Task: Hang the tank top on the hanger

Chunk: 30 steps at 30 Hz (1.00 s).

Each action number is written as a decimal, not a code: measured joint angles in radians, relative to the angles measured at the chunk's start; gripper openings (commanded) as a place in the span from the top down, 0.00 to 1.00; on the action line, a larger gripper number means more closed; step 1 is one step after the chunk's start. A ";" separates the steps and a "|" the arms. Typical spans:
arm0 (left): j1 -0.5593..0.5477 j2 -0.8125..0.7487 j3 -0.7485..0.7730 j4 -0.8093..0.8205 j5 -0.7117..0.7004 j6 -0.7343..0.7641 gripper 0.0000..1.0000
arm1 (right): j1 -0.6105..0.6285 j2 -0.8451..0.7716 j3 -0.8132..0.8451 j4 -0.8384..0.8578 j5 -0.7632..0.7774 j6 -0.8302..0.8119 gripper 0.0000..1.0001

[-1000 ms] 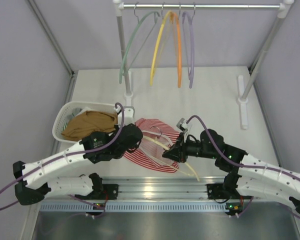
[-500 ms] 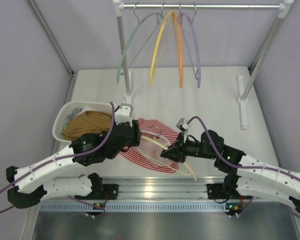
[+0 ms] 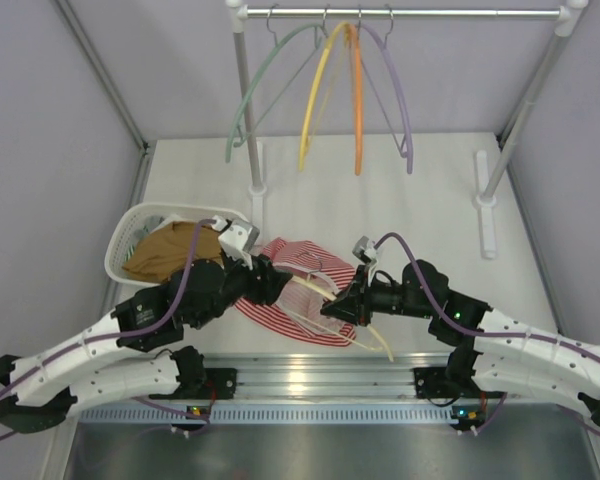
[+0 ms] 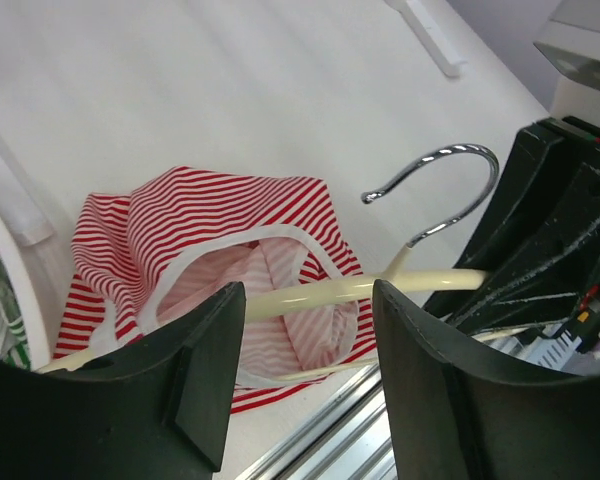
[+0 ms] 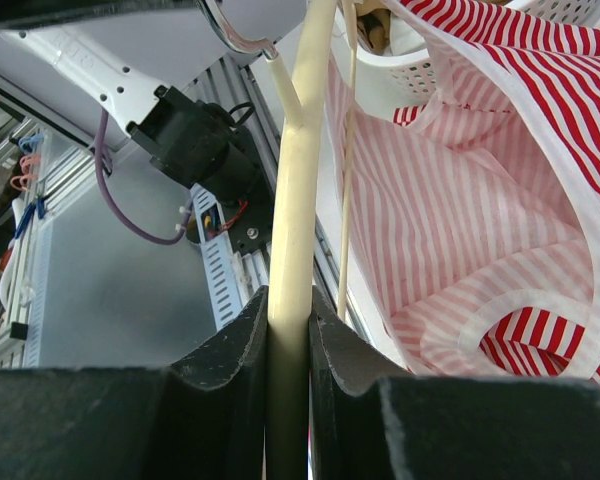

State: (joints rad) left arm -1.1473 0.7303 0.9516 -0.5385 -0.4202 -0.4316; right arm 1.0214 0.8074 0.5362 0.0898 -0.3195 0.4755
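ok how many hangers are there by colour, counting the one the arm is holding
green hanger: 1
golden yellow hanger: 1
orange hanger: 1
purple hanger: 1
cream hanger, clamped in the right gripper: 1
total: 5

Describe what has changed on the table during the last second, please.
The left gripper opened over the red-and-white striped tank top, and it rose and turned. The right gripper stayed shut on the pale cream plastic hanger; the tank top barely moved.
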 measured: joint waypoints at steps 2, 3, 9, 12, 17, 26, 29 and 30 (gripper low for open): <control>0.000 -0.006 -0.031 0.040 0.050 0.024 0.40 | 0.000 0.000 0.000 0.000 0.000 0.000 1.00; 0.000 -0.004 -0.039 0.055 0.070 0.033 0.39 | 0.000 0.000 0.000 0.000 0.000 0.000 1.00; 0.000 0.045 -0.074 0.152 0.130 0.066 0.36 | 0.000 0.001 0.000 0.000 0.000 0.000 1.00; 0.000 0.068 -0.079 0.189 0.144 0.076 0.36 | 0.000 0.005 0.000 0.000 0.000 0.000 1.00; 0.000 0.114 -0.082 0.246 0.147 0.087 0.36 | 0.000 0.023 0.000 0.000 0.000 0.000 1.00; 0.000 0.151 -0.127 0.316 0.136 0.085 0.54 | 0.000 0.039 0.000 0.008 0.004 0.000 1.00; -0.003 0.151 -0.139 0.328 0.134 0.085 0.65 | 0.000 0.045 0.000 0.008 0.014 -0.001 1.00; -0.005 0.151 -0.140 0.330 0.134 0.086 0.72 | 0.000 0.045 0.000 0.008 0.017 -0.001 1.00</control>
State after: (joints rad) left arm -1.1526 0.8818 0.8112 -0.2089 -0.2859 -0.3458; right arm 1.0218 0.8524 0.5362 0.0982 -0.3023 0.4747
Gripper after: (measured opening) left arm 0.369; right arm 0.156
